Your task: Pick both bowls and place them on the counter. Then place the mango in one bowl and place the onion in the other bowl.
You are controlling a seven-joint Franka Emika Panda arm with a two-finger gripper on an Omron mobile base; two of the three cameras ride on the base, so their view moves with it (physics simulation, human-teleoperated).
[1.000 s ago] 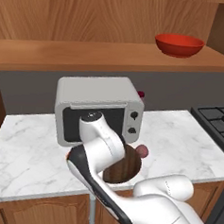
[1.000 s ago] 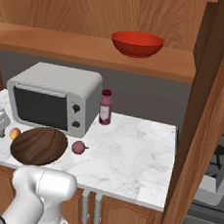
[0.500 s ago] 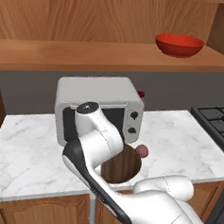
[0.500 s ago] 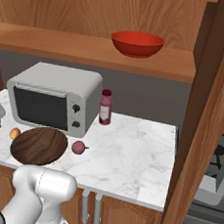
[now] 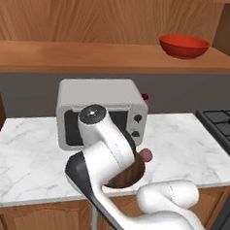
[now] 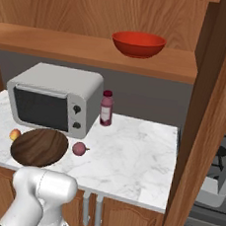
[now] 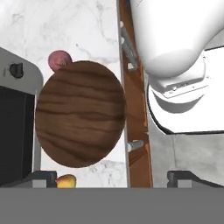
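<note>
Apparently the claw [image 7: 111, 178] had lifted off over the last second, jaws wide apart, holding nothing. Wooden bowl [image 7: 80, 113] sat on the desk [image 6: 130, 152] straight below it; mango [image 7: 66, 180] by one fingertip, onion [image 7: 59, 60] beyond the bowl's far rim. Likely one bowl done; red bowl [image 6: 138, 43] on the shelf [image 6: 68, 45] next. Mango cut off at frame edge.

Your two base views look forward and down over the arm from behind, left and right, sharing the desk [image 5: 31, 155], microwave [image 6: 55, 96] and shelf [image 5: 92, 57]. Hand view looks close, straight down on the wooden bowl [image 7: 80, 113].
</note>
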